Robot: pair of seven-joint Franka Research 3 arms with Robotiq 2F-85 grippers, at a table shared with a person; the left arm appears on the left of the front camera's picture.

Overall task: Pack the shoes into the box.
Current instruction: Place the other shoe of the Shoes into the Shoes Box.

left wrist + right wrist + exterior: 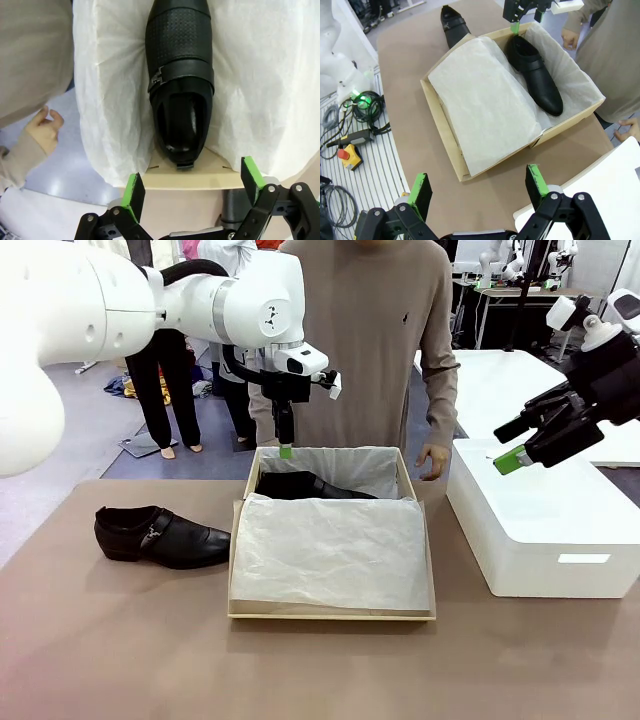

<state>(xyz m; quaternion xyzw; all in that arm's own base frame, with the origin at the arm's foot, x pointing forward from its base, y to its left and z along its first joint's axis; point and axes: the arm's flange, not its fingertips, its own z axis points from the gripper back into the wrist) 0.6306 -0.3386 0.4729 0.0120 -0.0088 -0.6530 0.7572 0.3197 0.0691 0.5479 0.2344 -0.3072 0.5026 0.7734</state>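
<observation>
Front view: one shoe (315, 486) in box (330, 615)

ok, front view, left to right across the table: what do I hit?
loose shoe → box, with the second shoe lying in its far part → white block

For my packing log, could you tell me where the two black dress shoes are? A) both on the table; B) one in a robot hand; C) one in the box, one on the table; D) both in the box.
C: one dress shoe lies in the cardboard box, the other shoe rests on the table beside it.
</observation>
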